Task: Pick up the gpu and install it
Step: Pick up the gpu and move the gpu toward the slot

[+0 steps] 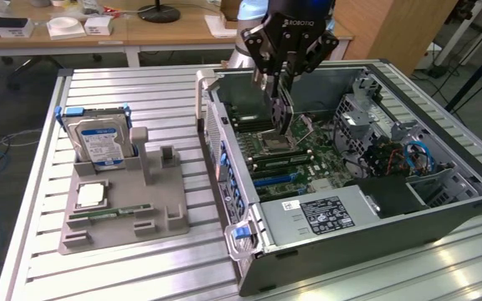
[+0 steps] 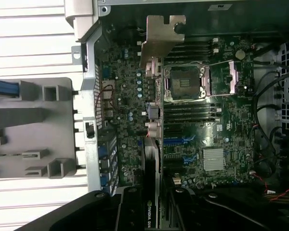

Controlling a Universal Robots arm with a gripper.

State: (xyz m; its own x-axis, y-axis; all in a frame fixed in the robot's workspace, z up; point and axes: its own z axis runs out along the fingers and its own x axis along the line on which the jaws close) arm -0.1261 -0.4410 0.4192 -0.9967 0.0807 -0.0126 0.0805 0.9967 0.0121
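The gpu hangs edge-down from my gripper, which is shut on it above the open computer case. The card's lower edge hovers well above the motherboard, near the CPU socket. In the wrist view the gpu appears edge-on, running from between my black fingers out to its silver end bracket. The bracket sits away from the case's rear wall. The card touches no slot.
A grey fixture on the slatted table at the exterior view's left holds a silver hard drive with a blue label, a CPU chip and a narrow green memory stick. A power supply fills the case's near corner.
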